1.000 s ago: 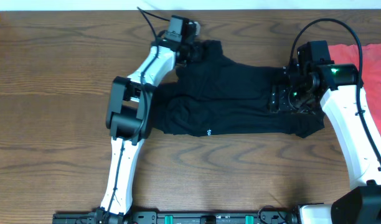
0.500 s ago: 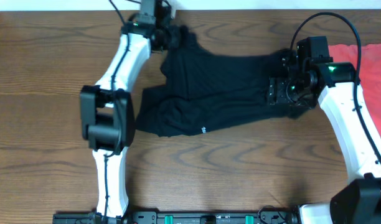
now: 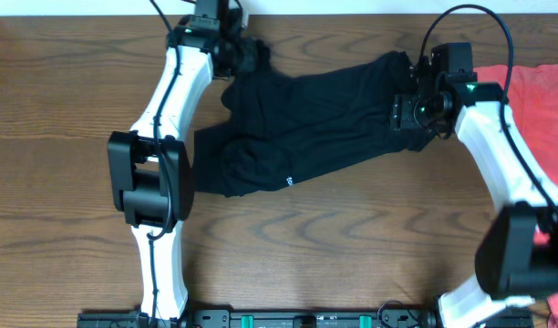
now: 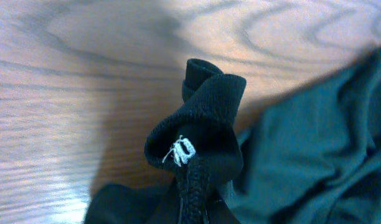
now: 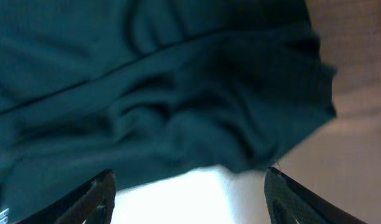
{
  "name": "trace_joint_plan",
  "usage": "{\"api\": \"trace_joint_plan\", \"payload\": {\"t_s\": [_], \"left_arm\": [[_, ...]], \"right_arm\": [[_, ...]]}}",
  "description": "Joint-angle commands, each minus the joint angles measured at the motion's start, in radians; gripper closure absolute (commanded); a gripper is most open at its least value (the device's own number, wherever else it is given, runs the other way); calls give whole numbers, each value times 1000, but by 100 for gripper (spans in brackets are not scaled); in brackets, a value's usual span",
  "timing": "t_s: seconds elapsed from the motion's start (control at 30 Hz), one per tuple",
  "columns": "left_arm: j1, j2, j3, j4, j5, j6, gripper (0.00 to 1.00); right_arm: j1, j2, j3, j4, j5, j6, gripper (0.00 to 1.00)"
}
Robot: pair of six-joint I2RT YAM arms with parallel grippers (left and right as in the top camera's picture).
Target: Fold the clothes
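Your left jaws clench a far corner of the black clothes (image 3: 297,128), lying stretched across the counter (image 3: 352,237), but your right jaws hang released at the other end, so any pull may drag and bunch them.

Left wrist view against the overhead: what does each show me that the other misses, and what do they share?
Left wrist only: a bunched fold of the black garment up close, with a small white stitch on it. Overhead only: the left gripper shut on the garment's far-left corner, the right gripper at its right end, and a red shirt beyond. Both: the black garment lying on the wooden table.
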Motion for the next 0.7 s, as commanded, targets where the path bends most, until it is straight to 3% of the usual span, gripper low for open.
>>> {"api": "trace_joint_plan", "payload": {"t_s": [0.0, 0.13, 0.27, 0.33, 0.4, 0.6, 0.67], "left_arm": [[-39, -4, 1, -17, -5, 29, 94], [-76, -4, 1, -23, -5, 29, 94], [-106, -4, 1, -27, -5, 29, 94], [-117, -4, 1, -28, -5, 29, 94], [-124, -4, 1, -30, -5, 29, 94], [-130, -4, 1, -32, -5, 29, 94], [-130, -4, 1, -33, -5, 29, 94]], "right_arm": [[-32, 113, 50, 27, 3, -60, 26], [-55, 275, 187, 13, 6, -78, 50], [-68, 396, 350, -46, 26, -125, 31], [-69, 432, 430, -60, 42, -146, 28], [-68, 447, 490, -56, 53, -152, 19], [-78, 451, 597, 7, 79, -152, 16], [-87, 455, 597, 30, 79, -151, 22]]}}
